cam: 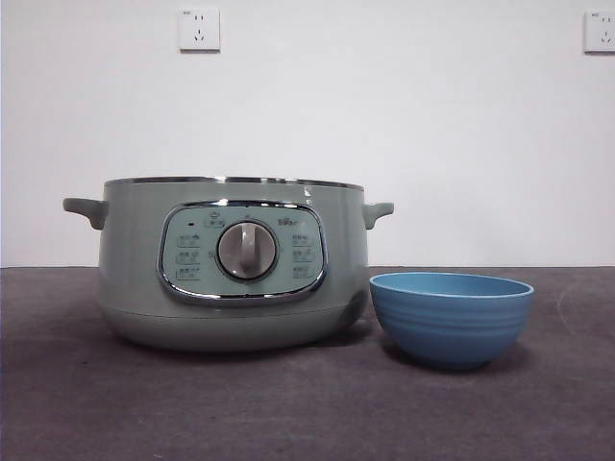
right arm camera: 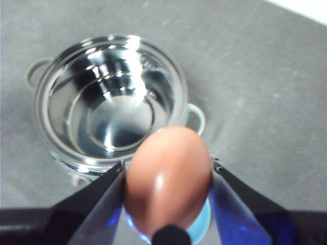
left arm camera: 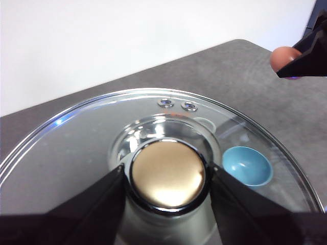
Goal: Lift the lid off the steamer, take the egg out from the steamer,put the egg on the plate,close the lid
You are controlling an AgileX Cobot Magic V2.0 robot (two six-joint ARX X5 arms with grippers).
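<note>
The egg (right arm camera: pixel 168 178) is sitting clamped between the jaws of the right pincer (right arm camera: pixel 168 176), held up in the air – its long axis is running roughly along the jaws, the narrower end pointing away from the wrist camera. Directly beneath it a sliver of the blue plate (right arm camera: pixel 202 227) is showing past the shell, so the plate is lying straight down from the egg; the coming move is probably a descent rather than a sideways carry. The steamer (right arm camera: pixel 110 102) is standing open just beside that spot, its shiny inner pot empty.

The left pincer (left arm camera: pixel 166 176) is gripping the knob (left arm camera: pixel 167 173) of the lid (left arm camera: pixel 76 148) from both sides, jaws closed against it, and is holding the glass up steeply tilted above the desk (left arm camera: pixel 225 66). Through the glass the plate (left arm camera: pixel 247 166) is visible below, and the right pincer with the egg (left arm camera: pixel 284 57) is showing at the far edge of that view – so the right arm is the nearer one to the plate.

In the front view the steamer (cam: pixel 235 264) is resting lidless on the desk (cam: pixel 288 413) with the plate (cam: pixel 452 317) close on one side, apparently not touching, and neither arm is reaching low enough to appear there
</note>
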